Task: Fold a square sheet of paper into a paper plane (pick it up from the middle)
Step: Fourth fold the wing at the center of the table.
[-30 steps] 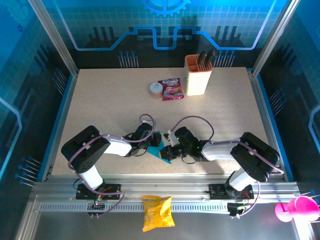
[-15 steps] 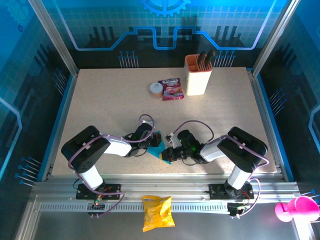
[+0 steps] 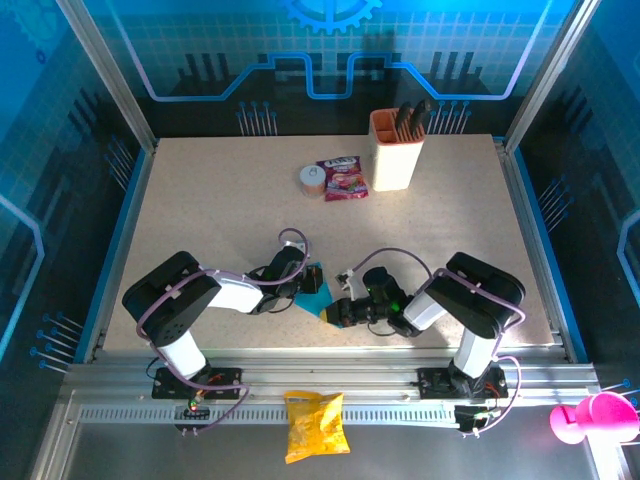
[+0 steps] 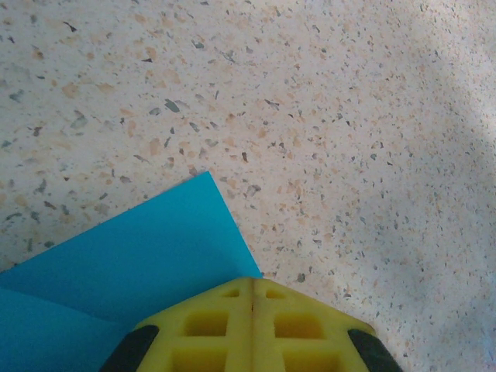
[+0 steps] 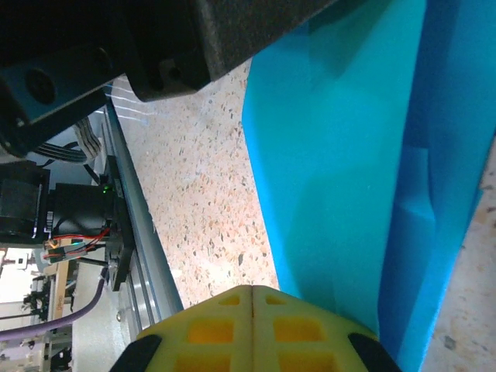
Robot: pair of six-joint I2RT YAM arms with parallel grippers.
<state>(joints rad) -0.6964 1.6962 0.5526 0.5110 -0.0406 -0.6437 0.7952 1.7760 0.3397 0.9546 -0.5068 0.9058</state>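
Note:
The square sheet of paper (image 3: pixel 316 299), bright cyan-blue and folded, lies flat on the speckled table between my two grippers. My left gripper (image 3: pixel 311 284) rests on its far edge. In the left wrist view its yellow fingertips (image 4: pixel 253 280) are shut, seam closed, sitting on the edge of the paper (image 4: pixel 132 267) beside a sharp corner. My right gripper (image 3: pixel 333 312) is at the paper's near right side. Its yellow tips (image 5: pixel 253 288) are shut too and lie on the edge of the paper (image 5: pixel 341 155), which shows a fold line and a second layer at the right.
At the back of the table stand a beige holder with dark handles (image 3: pixel 396 150), a red-purple snack packet (image 3: pixel 342 178) and a small roll (image 3: pixel 312 180). A yellow crisp bag (image 3: pixel 315 425) lies on the front rail. A pink cup (image 3: pixel 590 415) sits at the far right.
My right arm has drawn its elbow in and its gripper has come down a little at the paper. The left arm has stayed put.

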